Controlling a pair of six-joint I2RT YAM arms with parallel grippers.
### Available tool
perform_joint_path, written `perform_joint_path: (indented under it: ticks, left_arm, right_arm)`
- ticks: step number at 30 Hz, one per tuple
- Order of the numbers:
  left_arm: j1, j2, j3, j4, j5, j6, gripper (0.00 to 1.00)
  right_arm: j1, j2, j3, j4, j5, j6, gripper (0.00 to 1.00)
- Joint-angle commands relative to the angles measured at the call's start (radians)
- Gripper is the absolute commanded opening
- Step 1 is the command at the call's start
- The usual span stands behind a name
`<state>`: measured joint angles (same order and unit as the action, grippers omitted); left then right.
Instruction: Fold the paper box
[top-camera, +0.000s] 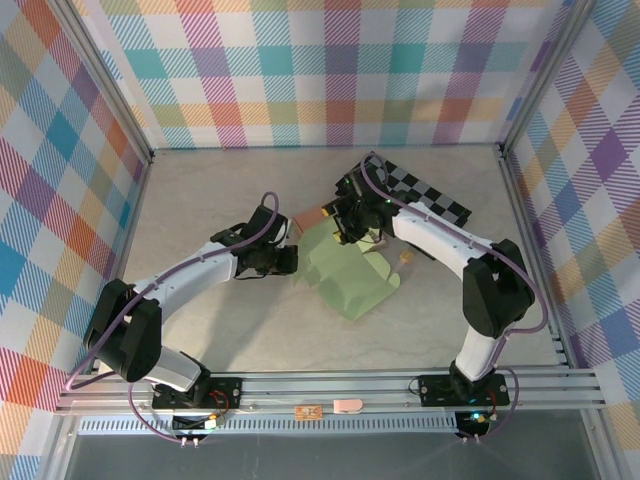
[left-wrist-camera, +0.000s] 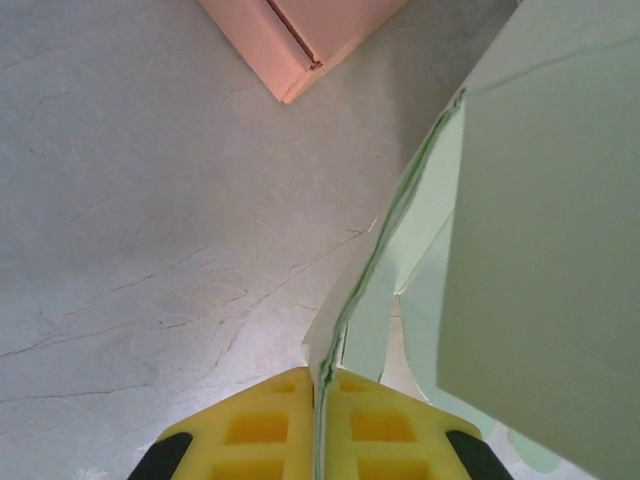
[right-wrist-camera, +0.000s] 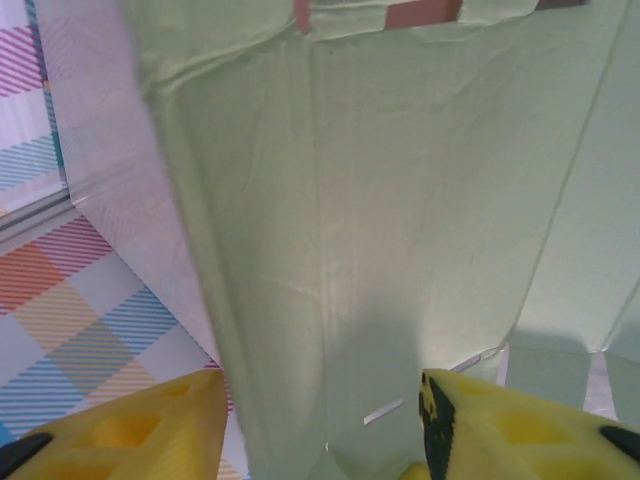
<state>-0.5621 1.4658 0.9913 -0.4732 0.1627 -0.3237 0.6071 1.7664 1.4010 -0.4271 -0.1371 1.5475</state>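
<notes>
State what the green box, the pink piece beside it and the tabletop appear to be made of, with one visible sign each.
Green box: thin matte card or paper; it creases and bows. Pink piece: likely matte card, with a folded edge. Tabletop: pale, hard-looking, fine crack-like veins; perhaps stone-look laminate.

White arms (top-camera: 192, 270), yellow fingers (left-wrist-camera: 258, 432)

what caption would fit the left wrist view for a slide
Left gripper shut on the edge of a pale green paper box, with a pink cardboard piece lying beyond.
</notes>
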Motion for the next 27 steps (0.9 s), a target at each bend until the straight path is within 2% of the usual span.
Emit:
perform_joint_path:
  ticks: [1,4,10,17,19,22,25,27]
  left_arm:
    - [-0.009,-0.016,0.037,-0.024,-0.013,0.024,0.0]
    - [-0.009,-0.012,0.04,-0.026,-0.012,0.029,0.0]
    - [-0.009,-0.008,0.04,-0.03,-0.02,0.036,0.0]
    - [-0.009,-0.029,0.036,-0.042,-0.042,0.036,0.0]
    - [-0.007,-0.047,0.041,-0.051,-0.05,0.027,0.09]
    - [-0.006,-0.095,0.052,-0.067,-0.067,-0.012,0.3]
    - [-0.004,-0.151,0.072,-0.076,-0.061,-0.085,0.44]
    - [0.0,-0.18,0.094,-0.086,-0.054,-0.151,0.48]
  right_arm:
    - [0.001,0.018,0.021,0.034,-0.024,-0.004,0.49]
    - [-0.001,0.019,-0.001,0.06,-0.018,-0.013,0.45]
    - [-0.003,0.028,-0.028,0.109,-0.025,-0.026,0.25]
    - [-0.011,0.021,-0.077,0.163,-0.021,-0.001,0.08]
    - [-0.012,0.018,-0.078,0.168,-0.019,0.011,0.03]
    - [-0.012,0.006,-0.08,0.173,-0.013,0.027,0.0]
    - [-0.012,-0.004,-0.087,0.182,-0.003,0.039,0.0]
    - [-0.015,-0.005,-0.088,0.184,-0.004,0.046,0.0]
